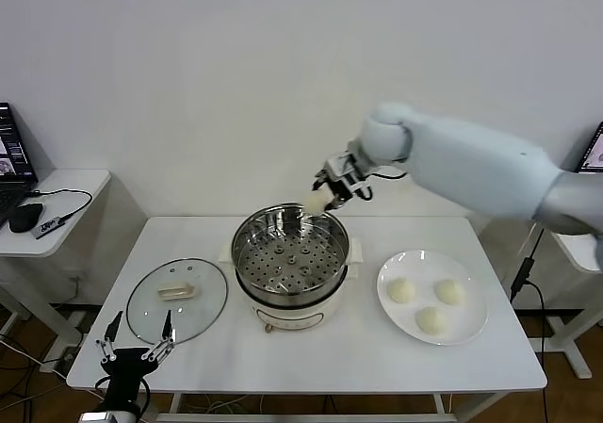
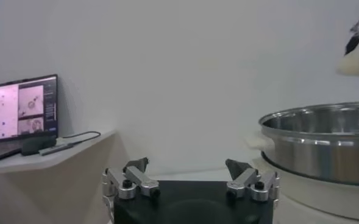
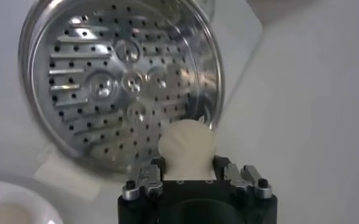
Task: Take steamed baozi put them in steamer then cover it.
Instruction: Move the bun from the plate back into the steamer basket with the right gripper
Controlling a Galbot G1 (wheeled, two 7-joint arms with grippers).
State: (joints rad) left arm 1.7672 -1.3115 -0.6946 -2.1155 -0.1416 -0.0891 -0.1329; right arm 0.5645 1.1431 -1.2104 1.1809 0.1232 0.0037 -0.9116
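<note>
right gripper clamps one bun over steamer far rim, fingers mostly hidden behind it | left gripper spread wide, held well above table near-left corner, beside lid | three buns on plate | laptop screen text unreadable

You face a plain white wall from nine through three o'clock, evenly lit and bare. The white table fills your centre. At nine o'clock a small white side desk carries a laptop with its screen lit, a black mouse and a cable trailing across the top. At three o'clock another white desk stands with a second screen at the edge. Cables lie on the floor at seven o'clock.
</note>
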